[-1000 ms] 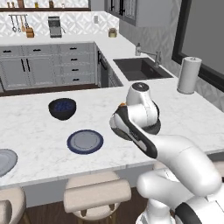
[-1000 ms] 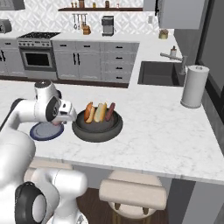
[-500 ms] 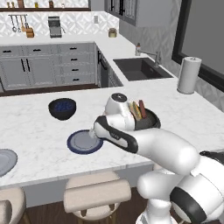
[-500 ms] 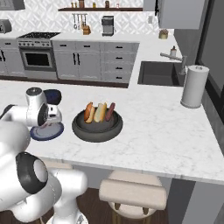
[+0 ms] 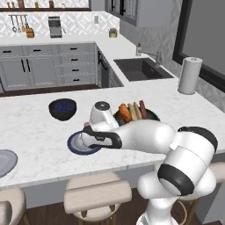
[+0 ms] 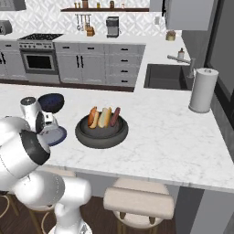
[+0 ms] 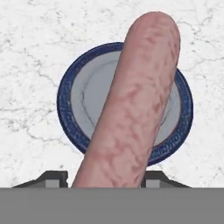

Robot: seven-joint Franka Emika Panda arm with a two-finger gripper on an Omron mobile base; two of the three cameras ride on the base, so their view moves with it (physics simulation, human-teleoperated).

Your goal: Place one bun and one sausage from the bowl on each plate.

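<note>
My gripper (image 7: pixel 107 177) is shut on a pink sausage (image 7: pixel 133 105), which stands lengthwise up the hand view. Straight below it lies the grey plate with a dark blue rim (image 7: pixel 68 118), bare. In the left base view the hand hangs over that plate (image 5: pixel 77 145) at the counter's front; the right base view has this plate (image 6: pixel 59 136) partly behind the arm. The wide dark bowl (image 5: pixel 152 115) (image 6: pixel 101 137) sits to the right and holds buns and sausages (image 5: pixel 132 110) (image 6: pixel 104 116). The plain light grey plate (image 5: pixel 5 161) lies at the far left edge.
A small black bowl with a blue inside (image 5: pixel 62 108) (image 6: pixel 51 102) stands behind the blue-rimmed plate. A paper towel roll (image 5: pixel 190 75) (image 6: pixel 202 90) is at the far right, by the sink (image 5: pixel 140 69). Stools stand under the counter's front edge.
The arm has swung left from beside the wide bowl to above the blue-rimmed plate, and the hand has come lower.
</note>
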